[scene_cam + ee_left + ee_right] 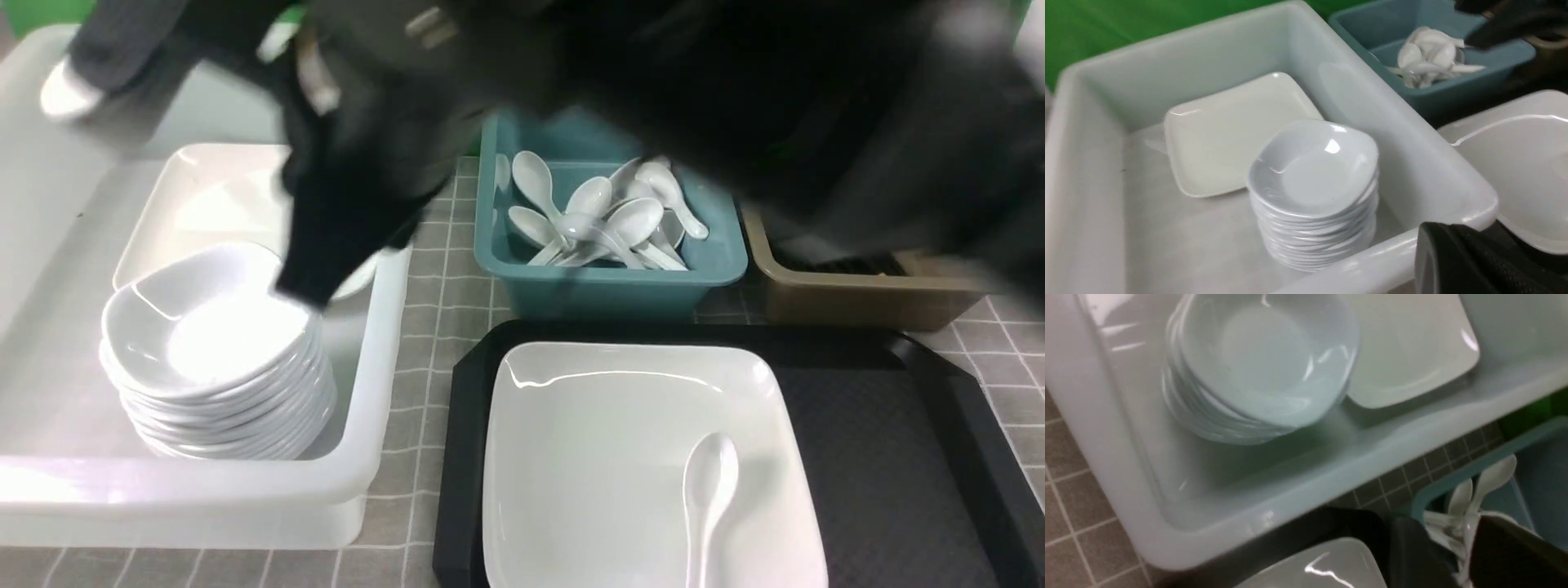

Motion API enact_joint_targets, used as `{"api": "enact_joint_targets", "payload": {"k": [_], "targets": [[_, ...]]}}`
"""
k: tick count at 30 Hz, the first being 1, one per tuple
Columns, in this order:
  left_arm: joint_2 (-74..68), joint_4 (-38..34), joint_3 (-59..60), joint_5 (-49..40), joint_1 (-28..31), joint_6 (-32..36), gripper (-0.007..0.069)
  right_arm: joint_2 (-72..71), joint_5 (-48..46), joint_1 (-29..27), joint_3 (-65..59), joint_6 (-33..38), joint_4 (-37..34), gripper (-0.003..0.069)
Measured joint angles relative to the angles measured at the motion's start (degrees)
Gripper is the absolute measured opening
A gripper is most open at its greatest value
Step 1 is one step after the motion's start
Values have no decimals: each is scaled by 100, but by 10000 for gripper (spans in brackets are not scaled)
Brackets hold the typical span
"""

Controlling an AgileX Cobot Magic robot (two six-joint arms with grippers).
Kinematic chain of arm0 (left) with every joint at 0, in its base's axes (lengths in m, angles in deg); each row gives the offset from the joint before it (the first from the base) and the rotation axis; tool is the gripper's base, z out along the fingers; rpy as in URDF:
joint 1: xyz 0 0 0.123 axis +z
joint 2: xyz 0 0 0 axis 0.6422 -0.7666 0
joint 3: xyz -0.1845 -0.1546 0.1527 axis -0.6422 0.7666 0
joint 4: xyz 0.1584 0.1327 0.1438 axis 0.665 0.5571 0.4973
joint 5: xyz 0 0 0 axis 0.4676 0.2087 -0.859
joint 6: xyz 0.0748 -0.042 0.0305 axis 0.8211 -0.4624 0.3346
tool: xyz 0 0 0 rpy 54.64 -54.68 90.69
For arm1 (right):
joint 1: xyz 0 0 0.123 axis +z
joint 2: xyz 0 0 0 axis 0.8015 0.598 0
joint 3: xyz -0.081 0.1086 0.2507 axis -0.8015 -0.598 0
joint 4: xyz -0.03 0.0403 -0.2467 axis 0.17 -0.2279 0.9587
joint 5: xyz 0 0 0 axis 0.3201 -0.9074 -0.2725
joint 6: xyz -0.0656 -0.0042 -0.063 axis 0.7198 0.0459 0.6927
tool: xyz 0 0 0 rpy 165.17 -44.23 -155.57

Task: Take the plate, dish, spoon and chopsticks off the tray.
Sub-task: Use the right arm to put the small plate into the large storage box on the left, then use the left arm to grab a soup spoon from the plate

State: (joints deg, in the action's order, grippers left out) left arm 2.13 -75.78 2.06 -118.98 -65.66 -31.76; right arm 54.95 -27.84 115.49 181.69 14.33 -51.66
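tray lower right: plate holding spoon | white tub left: stacked dishes, second plate | teal bin upper centre: spoons | both arms' jaws: left shut, right blurred, partly open, whether closing cannot be told

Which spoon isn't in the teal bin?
The spoon lying alone on the plate on the black tray; all the other spoons are piled in the teal bin.
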Motion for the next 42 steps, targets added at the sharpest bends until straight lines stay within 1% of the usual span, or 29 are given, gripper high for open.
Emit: {"api": "enact_joint_targets", "payload": {"k": [2, 3, 4, 5, 6, 7, 8, 9, 11, 14, 15, 16, 17, 20, 21, 22, 24, 25, 27, 28, 29, 30, 33, 34, 35, 38, 40, 42], "targets": [[-525, -418, -7, 77, 0, 253, 10, -789, 0, -118, -843, -395, 2, 92], [-797, -615, -13, 87, 0, 363, 10, -1205, 0, -182, -1337, -604, 4, 71], [-965, -671, -20, 95, 0, 400, 10, -1381, 0, -211, -1547, -647, 4, 67], [-1192, -825, -20, 123, 0, 446, 10, -1736, 0, -278, -2075, -875, 16, 59], [-1525, -1144, -20, 183, 0, 500, 10, -2389, 0, -356, -2605, -1137, 20, 55], [-1902, -1486, -20, 260, 0, 623, 10, -3038, 0, -430, -3417, -1419, 44, 55], [-2173, -1679, -20, 318, 0, 760, 10, -3400, 0, -468, -3896, -1626, 59, 55], [-2229, -1774, -20, 349, 0, 794, 10, -3491, 6, -475, -3988, -1669, 59, 55], [-2935, -2275, -26, 579, 0, 1087, 10, -4447, 13, -503, -4950, -2156, 65, 57], [-3963, -2624, -112, 799, -98, 1256, 10, -5476, 13, -504, -6005, -2648, 60, 64], [-4447, -2642, -188, 856, -291, 1229, 10, -5890, 13, -504, -6453, -2847, 60, 68], [-4513, -2642, -218, 875, -327, 1214, 10, -5947, 13, -504, -6453, -2872, 60, 68], [-5002, -2610, -356, 990, -698, 1010, 6, -6394, 13, -504, -6866, -3041, 60, 73], [-5745, -2217, -820, 1246, -1593, 253, 0, -7120, 13, -504, -7318, -3283, 60, 82], [-6004, -2038, -980, 1299, -1923, -131, 0, -7289, 13, -504, -7415, -3310, 60, 85], [-6004, -2038, -980, 1299, -1923, -131, 0, -7289, 13, -504, -7415, -3310, 60, 85], [-6813, -1437, -1644, 1341, -2743, -1157, 2, -7811, 13, -504, -7558, -3343, 60, 94], [-7083, -1309, -1865, 1308, -2932, -1356, 8, -7940, 13, -504, -7563, -3343, 60, 97], [-7343, -1243, -2075, 1251, -3066, -1485, 20, -8051, 13, -504, -7563, -3343, 60, 99], [-7641, -1203, -2317, 1162, -3166, -1577, 45, -8166, 13, -504, -7563, -3347, 60, 102], [-8006, -1183, -2616, 1050, -3218, -1635, 89, -8286, 13, -504, -7563, -3347, 60, 106], [-8169, -1156, -2791, 1007, -3218, -1667, 116, -8324, 13, -504, -7563, -3347, 60, 108], [-8673, -1082, -3204, 894, -3192, -1826, 231, -8390, 13, -504, -7563, -3341, 60, 115], [-8673, -1082, -3230, 893, -3192, -1826, 240, -8396, 13, -504, -7565, -3335, 60, 115], [-8851, -1077, -3385, 875, -3168, -1892, 300, -8395, 7, -504, -7569, -3314, 34, 119], [-9155, -1077, -3578, 902, -3088, -2053, 413, -8395, 7, -504, -7569, -3277, -115, 123], [-9305, -1068, -3614, 973, -3067, -2088, 456, -8395, 7, -504, -7569, -3248, -221, 126], [-9411, -1018, -3621, 1046, -3063, -2096, 472, -8396, 7, -504, -7569, -3155, -291, 129]]}}
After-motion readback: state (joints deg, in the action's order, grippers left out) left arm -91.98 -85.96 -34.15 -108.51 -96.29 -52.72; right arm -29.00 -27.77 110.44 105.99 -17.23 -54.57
